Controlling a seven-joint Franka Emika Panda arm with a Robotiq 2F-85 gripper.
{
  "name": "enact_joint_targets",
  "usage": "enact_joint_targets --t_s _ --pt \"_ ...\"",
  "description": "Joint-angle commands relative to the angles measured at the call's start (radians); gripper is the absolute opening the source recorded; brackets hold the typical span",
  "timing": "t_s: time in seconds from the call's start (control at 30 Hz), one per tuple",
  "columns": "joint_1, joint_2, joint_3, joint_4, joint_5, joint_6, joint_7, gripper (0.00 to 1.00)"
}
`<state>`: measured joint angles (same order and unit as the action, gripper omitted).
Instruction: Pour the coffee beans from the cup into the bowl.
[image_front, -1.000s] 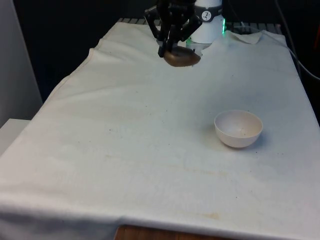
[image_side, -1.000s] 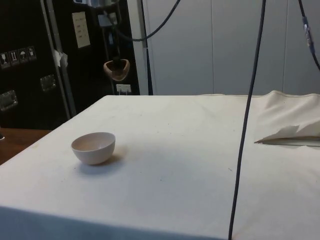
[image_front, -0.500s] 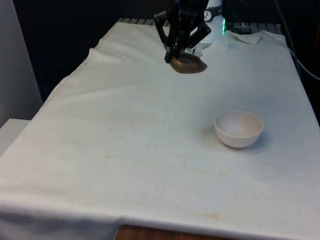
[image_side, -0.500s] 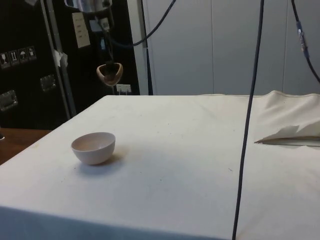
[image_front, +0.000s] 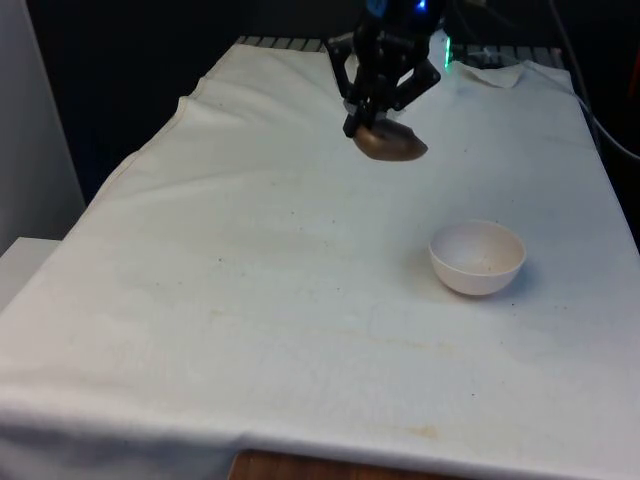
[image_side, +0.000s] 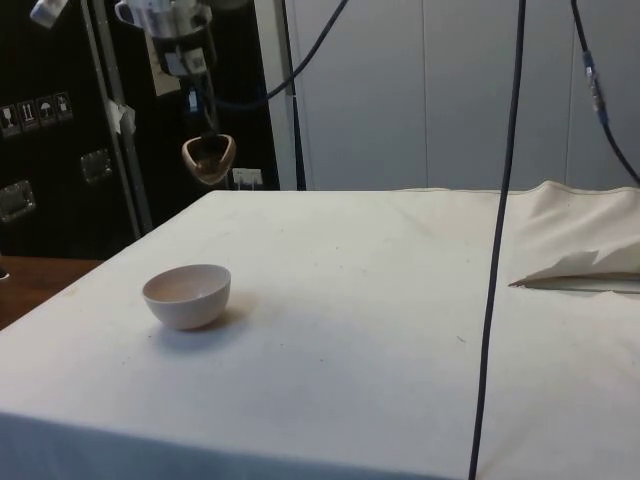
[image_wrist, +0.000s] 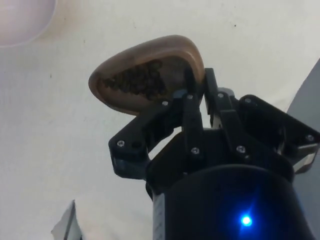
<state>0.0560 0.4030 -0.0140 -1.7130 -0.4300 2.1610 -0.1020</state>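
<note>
My black gripper (image_front: 362, 122) (image_side: 207, 145) (image_wrist: 198, 82) is shut on the rim of a brown cup (image_front: 390, 143) (image_side: 208, 160) (image_wrist: 145, 72) and carries it high above the cloth. Dark coffee beans (image_wrist: 137, 80) lie inside the cup, which stays roughly level. A white bowl (image_front: 477, 256) (image_side: 187, 295) (image_wrist: 22, 17) rests on the table toward the front view's right, nearer the camera than the cup. The cup hangs behind and to the front view's left of the bowl, well apart from it.
The white cloth (image_front: 270, 290) covers the table. A black cable (image_side: 497, 230) hangs down across the side view. The cloth is bunched into a fold (image_side: 580, 265) at the side view's right.
The gripper has carried the cup toward the front view's right and a little lower, closer to the bowl. The bowl has not moved.
</note>
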Motion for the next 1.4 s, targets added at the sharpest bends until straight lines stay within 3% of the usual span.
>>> enact_joint_targets --t_s 0.0,0.07,0.1,0.33,0.4,0.43,0.63,0.67,0.7,0.87,0.93,0.97,1.1,1.23,1.27,1.3,1.37 --pt "0.008 0.007 -0.001 0.009 -0.016 -0.008 0.021 0.00" --pt "0.001 0.005 0.006 0.003 -0.013 0.000 0.018 0.00" --pt "0.010 0.014 0.006 0.012 -0.032 -0.008 0.044 0.00" --pt "0.015 0.028 0.020 0.019 -0.070 -0.010 0.098 0.00" --pt "0.008 0.024 0.028 0.011 -0.070 0.000 0.098 0.00" --pt "0.016 0.033 0.028 0.021 -0.088 -0.010 0.122 0.00" --pt "0.020 0.042 0.045 0.022 -0.124 -0.010 0.176 0.00" --pt "0.013 0.039 0.050 0.016 -0.120 -0.001 0.171 0.00" --pt "0.021 0.044 0.048 0.021 -0.130 -0.010 0.185 0.00" --pt "0.024 0.051 0.063 0.020 -0.161 -0.009 0.229 0.00" --pt "0.015 0.051 0.074 0.016 -0.166 -0.003 0.235 0.00" --pt "0.024 0.056 0.074 0.020 -0.181 -0.010 0.256 0.00" --pt "0.026 0.062 0.088 0.016 -0.206 -0.010 0.290 0.00" --pt "0.025 0.067 0.108 0.008 -0.241 -0.010 0.334 0.00" --pt "0.018 0.067 0.113 0.008 -0.233 -0.007 0.325 0.00" --pt "0.026 0.068 0.112 0.007 -0.249 -0.010 0.343 0.00" --pt "0.027 0.070 0.120 0.006 -0.265 -0.013 0.362 0.00"
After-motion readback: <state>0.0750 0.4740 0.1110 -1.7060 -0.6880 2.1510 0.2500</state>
